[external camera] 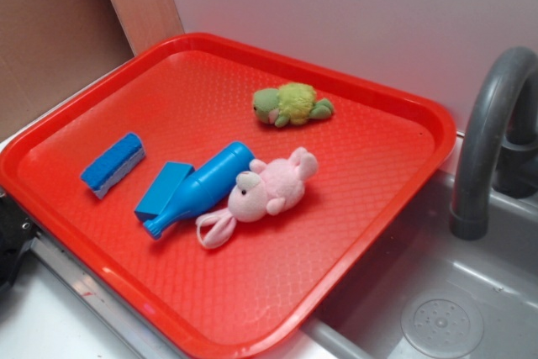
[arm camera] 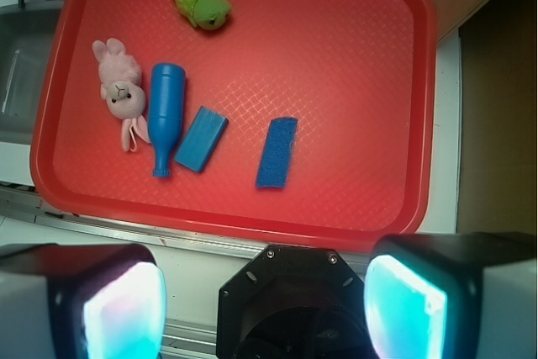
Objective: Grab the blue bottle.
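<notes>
The blue bottle (external camera: 202, 187) lies on its side on the red tray (external camera: 437, 136), cap toward the tray's near edge, between a pink plush bunny (external camera: 269, 195) and a flat blue block (external camera: 164, 189). In the wrist view the bottle (arm camera: 166, 115) is at the upper left, far ahead of my gripper (arm camera: 265, 304). The gripper is open wide and empty, held off the tray's (arm camera: 235, 220) near rim above the white counter. Its two fingertips (arm camera: 126, 308) glow cyan at the bottom of that view.
A blue sponge with a white edge (external camera: 113, 163) and a green plush (external camera: 290, 104) also lie on the tray. A grey faucet (external camera: 487, 140) and a sink (external camera: 437, 292) are to the right. A wall stands behind.
</notes>
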Controlling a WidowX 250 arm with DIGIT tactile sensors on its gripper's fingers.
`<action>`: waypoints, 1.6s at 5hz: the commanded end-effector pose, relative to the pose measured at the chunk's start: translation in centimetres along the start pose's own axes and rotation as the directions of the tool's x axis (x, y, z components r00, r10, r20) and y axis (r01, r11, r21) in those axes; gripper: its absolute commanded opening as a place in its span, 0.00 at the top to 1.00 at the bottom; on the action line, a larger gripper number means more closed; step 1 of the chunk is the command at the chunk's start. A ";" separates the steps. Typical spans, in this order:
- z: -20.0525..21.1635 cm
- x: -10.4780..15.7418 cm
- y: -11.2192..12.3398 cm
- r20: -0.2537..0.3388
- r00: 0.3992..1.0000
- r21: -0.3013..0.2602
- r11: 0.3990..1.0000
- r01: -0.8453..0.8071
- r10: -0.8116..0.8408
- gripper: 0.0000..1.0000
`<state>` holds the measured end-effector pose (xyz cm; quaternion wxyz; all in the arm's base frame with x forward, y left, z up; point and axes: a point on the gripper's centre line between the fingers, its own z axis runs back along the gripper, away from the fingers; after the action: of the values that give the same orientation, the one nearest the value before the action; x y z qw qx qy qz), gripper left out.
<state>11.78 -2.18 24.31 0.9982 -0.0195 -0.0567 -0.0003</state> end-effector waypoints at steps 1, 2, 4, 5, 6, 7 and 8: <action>0.0 0.0 0.0 0.000 1.000 0.000 1.000 0.000 0.000 0.00; -2.1 2.1 -3.2 -0.028 0.994 -0.004 0.995 0.103 -0.103 0.00; -4.6 5.5 -9.0 0.050 0.982 -0.059 0.981 0.186 -0.183 0.00; -8.3 7.7 -11.4 -0.004 0.997 0.058 0.995 0.075 -0.075 0.00; -11.6 9.1 -11.0 -0.037 0.999 0.108 0.994 -0.033 0.037 0.00; -15.4 9.8 -10.6 -0.064 0.994 0.121 0.990 -0.079 0.087 0.00; -18.4 9.1 -9.2 -0.100 0.987 0.200 0.975 -0.101 0.123 0.00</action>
<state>22.29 -12.45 6.64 0.9951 0.0829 0.0169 0.0514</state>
